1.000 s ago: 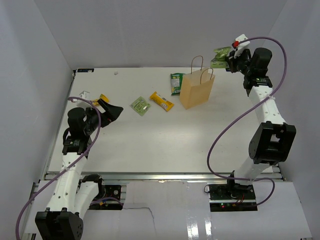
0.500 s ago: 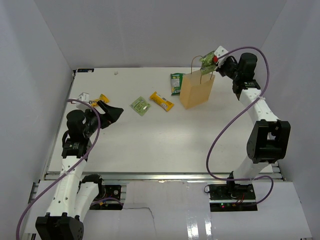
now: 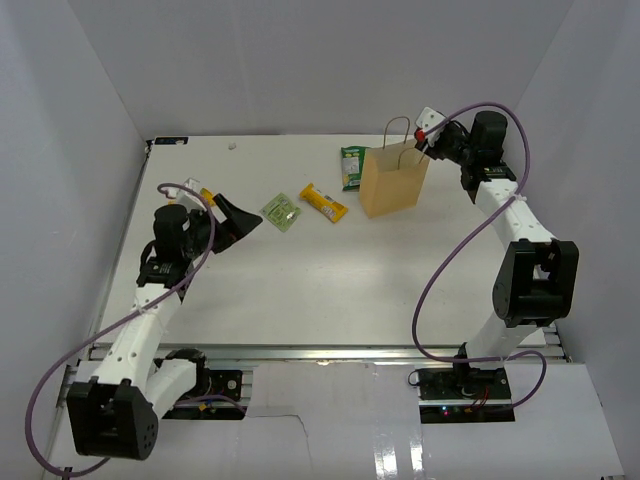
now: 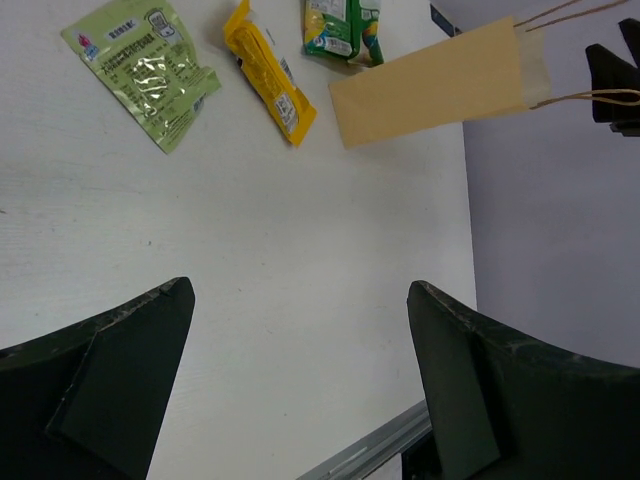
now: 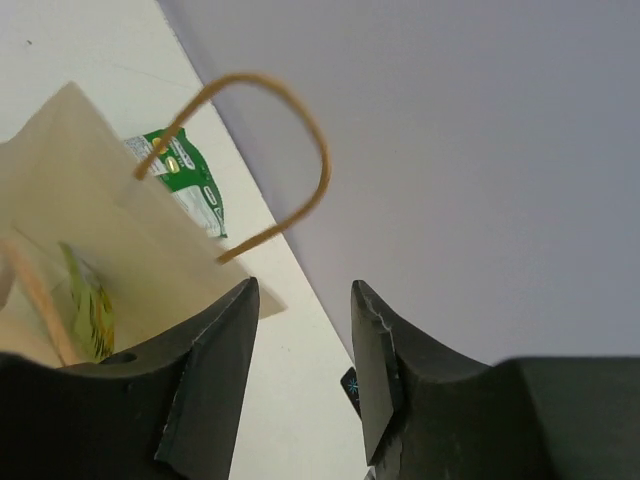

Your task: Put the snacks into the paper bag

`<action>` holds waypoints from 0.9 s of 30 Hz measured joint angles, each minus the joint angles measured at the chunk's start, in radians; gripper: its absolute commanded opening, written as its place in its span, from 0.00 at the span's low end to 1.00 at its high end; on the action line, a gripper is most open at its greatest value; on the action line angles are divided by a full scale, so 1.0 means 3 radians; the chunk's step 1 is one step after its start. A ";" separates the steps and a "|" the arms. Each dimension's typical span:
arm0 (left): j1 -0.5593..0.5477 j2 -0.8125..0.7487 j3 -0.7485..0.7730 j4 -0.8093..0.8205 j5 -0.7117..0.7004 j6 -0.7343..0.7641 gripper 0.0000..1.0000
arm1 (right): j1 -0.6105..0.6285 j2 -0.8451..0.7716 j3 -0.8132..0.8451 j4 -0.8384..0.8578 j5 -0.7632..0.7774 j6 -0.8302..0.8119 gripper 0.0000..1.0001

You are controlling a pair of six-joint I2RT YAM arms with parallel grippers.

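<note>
Right claw [image 3: 432, 138]: positioned over the open mouth of the paper bag [image 3: 393, 185], which stands upright on the worktop [image 3: 300, 290]. In the right wrist view its fingers [image 5: 212, 372] are parted and nothing sits between them. Below this claw, 1 pale-green packet [image 5: 85, 300] lies inside the bag [image 5: 80, 200]. Beyond the bag from the claw, the green pouch [image 5: 185, 180] lies flat on the worktop.

Left claw [image 3: 235, 220]: spread wide and empty, held above the worktop and well apart from the bag. Ahead of it in the left wrist view lie 3 snacks: a pale-green square [image 4: 140, 65] nearest, then a yellow-orange bar [image 4: 270, 75], then the green pouch [image 4: 343, 25] just beside the bag [image 4: 430, 85].
</note>
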State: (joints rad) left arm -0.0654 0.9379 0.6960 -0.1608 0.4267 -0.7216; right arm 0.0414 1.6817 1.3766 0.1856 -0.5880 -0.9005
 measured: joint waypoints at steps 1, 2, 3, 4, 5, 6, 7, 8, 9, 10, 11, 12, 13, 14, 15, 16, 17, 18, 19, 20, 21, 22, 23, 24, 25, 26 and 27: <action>-0.0084 0.0103 0.0036 0.0023 -0.0018 -0.0019 0.98 | 0.0000 0.0000 -0.0001 -0.0013 -0.0001 0.0004 0.50; -0.0196 0.0212 0.0084 0.0018 -0.0093 -0.0042 0.98 | 0.0000 0.0000 0.0000 -0.0018 0.0000 0.0025 0.51; -0.0304 0.0331 0.0142 0.0036 -0.0151 -0.0055 0.98 | 0.0000 -0.0001 0.0001 -0.0020 0.0003 0.0053 0.51; -0.0448 0.0477 0.0223 0.0038 -0.0235 -0.0075 0.98 | -0.0001 -0.0001 0.0006 -0.0028 0.0005 0.0109 0.52; -0.0559 0.0610 0.0303 0.0046 -0.0313 -0.0090 0.98 | -0.0004 -0.0004 0.0019 -0.0037 0.0017 0.0181 0.54; -0.0665 0.0772 0.0399 0.0048 -0.0387 -0.0111 0.98 | -0.0009 -0.0004 0.0042 -0.0056 0.0033 0.0249 0.55; -0.0755 0.0933 0.0509 0.0041 -0.0472 -0.0151 0.96 | -0.0020 -0.0004 0.0094 -0.0100 0.0055 0.0369 0.59; -0.0828 0.1086 0.0612 0.0022 -0.0561 -0.0195 0.94 | -0.0034 -0.0004 0.0156 -0.0141 0.0075 0.0465 0.61; -0.0876 0.1222 0.0724 -0.0046 -0.0657 -0.0245 0.91 | -0.0075 -0.0004 0.0286 -0.0294 0.0081 0.0590 0.63; -0.0907 0.1371 0.0848 -0.0118 -0.0769 -0.0306 0.89 | -0.0131 -0.0004 0.0416 -0.0417 0.0080 0.0706 0.64; -0.0927 0.1528 0.0989 -0.0202 -0.0910 -0.0364 0.88 | -0.0214 -0.0005 0.0565 -0.0557 0.0052 0.0834 0.68; -0.0938 0.1665 0.1104 -0.0262 -0.1043 -0.0402 0.87 | -0.0315 -0.0014 0.0703 -0.0682 0.0008 0.0937 0.70; -0.0942 0.1812 0.1216 -0.0334 -0.1166 -0.0448 0.87 | -0.0418 -0.0032 0.0796 -0.0795 -0.0029 0.1010 0.71; -0.0945 0.1994 0.1371 -0.0468 -0.1314 -0.0509 0.87 | -0.0532 -0.0083 0.0841 -0.0955 -0.0078 0.1076 0.73; -0.0946 0.2166 0.1506 -0.0556 -0.1436 -0.0553 0.87 | -0.0624 -0.0140 0.0834 -0.1111 -0.0116 0.1111 0.74; -0.0946 0.2345 0.1639 -0.0659 -0.1537 -0.0601 0.87 | -0.0720 -0.0207 0.0791 -0.1266 -0.0174 0.1128 0.76; -0.0946 0.2519 0.1790 -0.0774 -0.1606 -0.0642 0.87 | -0.0777 -0.0287 0.0679 -0.1390 -0.0234 0.1130 0.78; -0.0946 0.2714 0.1942 -0.0834 -0.1666 -0.0670 0.87 | -0.0816 -0.0388 0.0511 -0.1564 -0.0306 0.1118 0.81; -0.0944 0.2883 0.2078 -0.0890 -0.1704 -0.0696 0.87 | -0.0832 -0.0476 0.0328 -0.1696 -0.0373 0.1086 0.84; -0.0942 0.3066 0.2220 -0.0941 -0.1741 -0.0718 0.87 | -0.0829 -0.0571 0.0083 -0.1848 -0.0458 0.1031 0.89; -0.0944 0.3222 0.2346 -0.0977 -0.1759 -0.0734 0.87 | -0.0815 -0.0649 -0.0168 -0.2052 -0.0551 0.0974 0.89; -0.0945 0.3362 0.2452 -0.1006 -0.1774 -0.0741 0.87 | -0.0805 -0.0685 -0.0351 -0.2190 -0.0610 0.0945 0.89; -0.0945 0.3487 0.2557 -0.1041 -0.1788 -0.0740 0.87 | -0.0795 -0.0713 -0.0556 -0.2308 -0.0676 0.0903 0.90; -0.0945 0.3586 0.2640 -0.1058 -0.1801 -0.0739 0.87 | -0.0782 -0.0730 -0.0730 -0.2429 -0.0738 0.0879 0.92; -0.0945 0.3674 0.2714 -0.1074 -0.1813 -0.0736 0.87 | -0.0772 -0.0743 -0.0860 -0.2523 -0.0786 0.0871 0.93; -0.0945 0.3742 0.2780 -0.1100 -0.1823 -0.0732 0.86 | -0.0769 -0.0763 -0.0991 -0.2593 -0.0838 0.0857 0.93; -0.0945 0.3778 0.2810 -0.1124 -0.1836 -0.0730 0.86 | -0.0769 -0.0787 -0.1078 -0.2661 -0.0877 0.0855 0.93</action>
State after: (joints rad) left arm -0.3489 2.0712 1.5391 -0.4980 -0.1242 -0.9405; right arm -0.1894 1.4456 1.0531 -0.6128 -0.8513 -0.6441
